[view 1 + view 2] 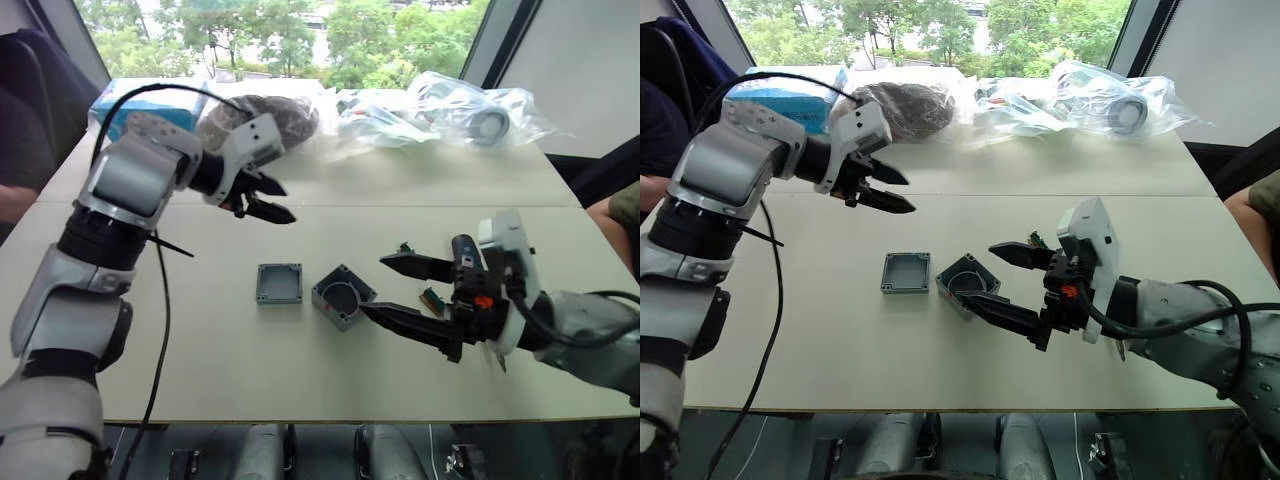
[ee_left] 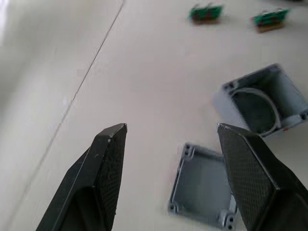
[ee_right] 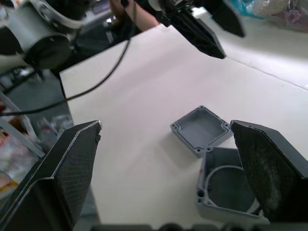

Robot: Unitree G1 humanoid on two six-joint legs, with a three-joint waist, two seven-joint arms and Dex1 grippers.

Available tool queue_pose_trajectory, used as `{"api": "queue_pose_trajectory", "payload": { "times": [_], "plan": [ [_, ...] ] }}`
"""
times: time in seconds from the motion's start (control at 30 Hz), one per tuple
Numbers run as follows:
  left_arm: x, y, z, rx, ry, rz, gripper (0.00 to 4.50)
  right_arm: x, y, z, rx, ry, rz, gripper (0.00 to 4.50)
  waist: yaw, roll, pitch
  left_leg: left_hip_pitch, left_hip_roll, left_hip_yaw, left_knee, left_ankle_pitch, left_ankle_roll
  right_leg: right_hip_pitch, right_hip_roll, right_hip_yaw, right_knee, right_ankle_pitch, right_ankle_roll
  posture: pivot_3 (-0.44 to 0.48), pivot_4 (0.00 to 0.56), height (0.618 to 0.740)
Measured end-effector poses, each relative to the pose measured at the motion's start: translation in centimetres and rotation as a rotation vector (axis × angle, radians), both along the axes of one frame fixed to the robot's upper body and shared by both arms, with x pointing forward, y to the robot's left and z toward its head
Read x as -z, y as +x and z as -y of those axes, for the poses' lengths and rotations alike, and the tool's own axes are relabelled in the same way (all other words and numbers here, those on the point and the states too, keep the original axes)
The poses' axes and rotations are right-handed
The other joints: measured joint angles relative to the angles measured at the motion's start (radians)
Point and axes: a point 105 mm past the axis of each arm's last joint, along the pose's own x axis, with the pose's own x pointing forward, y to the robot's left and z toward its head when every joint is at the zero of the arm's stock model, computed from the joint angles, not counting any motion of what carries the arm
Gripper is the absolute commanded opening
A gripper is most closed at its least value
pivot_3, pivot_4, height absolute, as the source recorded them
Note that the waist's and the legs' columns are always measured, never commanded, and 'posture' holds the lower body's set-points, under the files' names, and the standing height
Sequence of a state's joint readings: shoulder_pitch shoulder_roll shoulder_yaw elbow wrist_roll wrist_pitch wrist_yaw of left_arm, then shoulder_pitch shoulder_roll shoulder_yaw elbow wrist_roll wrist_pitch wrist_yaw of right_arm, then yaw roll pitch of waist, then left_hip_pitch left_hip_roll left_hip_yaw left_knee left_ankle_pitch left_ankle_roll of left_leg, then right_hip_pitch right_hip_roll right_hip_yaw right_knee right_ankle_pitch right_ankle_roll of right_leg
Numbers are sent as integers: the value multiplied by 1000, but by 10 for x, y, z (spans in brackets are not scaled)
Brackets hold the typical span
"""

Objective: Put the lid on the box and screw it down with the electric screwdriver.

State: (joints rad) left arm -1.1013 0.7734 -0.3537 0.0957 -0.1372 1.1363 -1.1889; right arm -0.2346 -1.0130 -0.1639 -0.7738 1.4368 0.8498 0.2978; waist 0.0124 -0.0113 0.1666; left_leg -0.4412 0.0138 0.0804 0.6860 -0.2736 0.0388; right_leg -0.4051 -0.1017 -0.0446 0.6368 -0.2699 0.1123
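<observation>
Hovering wide open, right hand (image 1: 388, 287) flanks the box (image 1: 342, 295).

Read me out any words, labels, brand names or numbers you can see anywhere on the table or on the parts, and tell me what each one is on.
None can be read.
The box has a small red mark on its side, no letters made out.
The lid is plain grey.
The blue carton at the far edge: any print too blurred to read.

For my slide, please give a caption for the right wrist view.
Open right gripper facing the lid and the hollow box lying side by side on the table, left gripper above.
</observation>
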Motion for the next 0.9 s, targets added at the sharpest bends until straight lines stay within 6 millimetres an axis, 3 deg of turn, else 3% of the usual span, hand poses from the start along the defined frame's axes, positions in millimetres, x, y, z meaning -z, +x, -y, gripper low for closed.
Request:
{"api": "queue_pose_trajectory", "payload": {
  "times": [0.1,0.17,0.27,0.63,0.9],
  "plan": [
    [31,-14,-28,-256,37,-127,3025,17,2,-6,-59,-139,16,4500,-1,0,0,-1,0,1,0,2,-3,-1,0,1,0,0,0,0,150,740],
    [53,-25,-34,-344,53,-215,3025,23,4,-9,-87,-199,35,4500,2,0,0,-1,0,0,0,2,-4,-1,0,1,1,0,0,0,150,740],
    [71,-32,-40,-412,21,-264,3025,35,6,-10,-113,-270,47,4500,3,-1,0,-1,0,0,1,3,-5,-2,-1,1,2,0,0,0,150,740],
    [82,-17,-23,-511,-70,-253,3025,52,11,-9,-105,-293,52,4500,1,-2,0,-1,-1,1,2,4,-7,-3,-1,2,9,0,0,0,150,740],
    [87,-21,-6,-479,-58,-273,3025,58,7,-13,-69,-270,47,4500,1,-2,0,0,-1,1,2,5,-9,-3,-2,2,9,0,0,0,150,740]
  ]
}}
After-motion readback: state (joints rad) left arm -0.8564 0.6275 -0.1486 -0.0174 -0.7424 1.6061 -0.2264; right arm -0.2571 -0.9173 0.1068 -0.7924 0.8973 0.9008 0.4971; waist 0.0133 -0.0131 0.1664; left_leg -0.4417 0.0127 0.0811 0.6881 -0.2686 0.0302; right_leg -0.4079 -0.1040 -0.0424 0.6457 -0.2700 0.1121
